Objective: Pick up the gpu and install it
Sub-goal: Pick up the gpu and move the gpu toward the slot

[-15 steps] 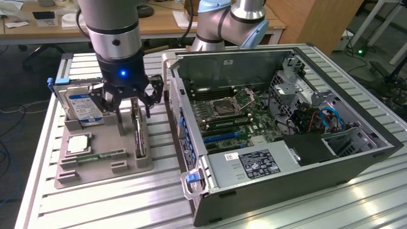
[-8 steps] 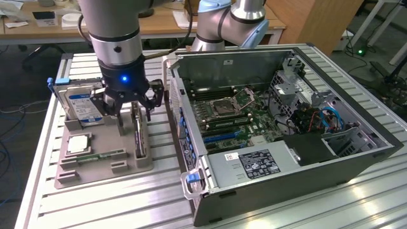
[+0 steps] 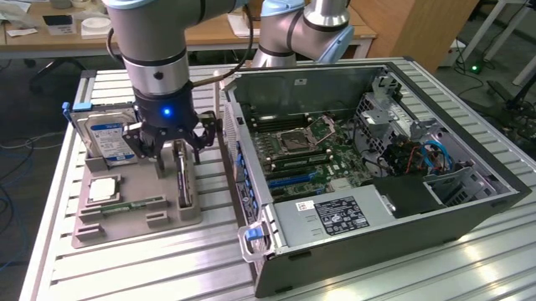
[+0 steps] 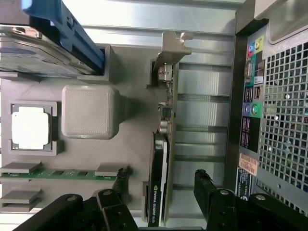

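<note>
An open computer case (image 3: 402,244) is seen across the right of the exterior view, with a grey parts tray (image 3: 109,229) laid beside it at the left. Over the tray's case-side edge the gripper (image 3: 174,152) is held with its fingers spread wide, and nothing is pinched. The gpu (image 3: 183,185) is stood on edge in a tray slot directly beneath, its long axis run parallel to the case's rear wall. In the wrist view the thin board is caught between the two fingers (image 4: 204,185) — straddled, with no contact to be made out — and its metal bracket (image 4: 172,50) is set at the end farthest from them.
</note>
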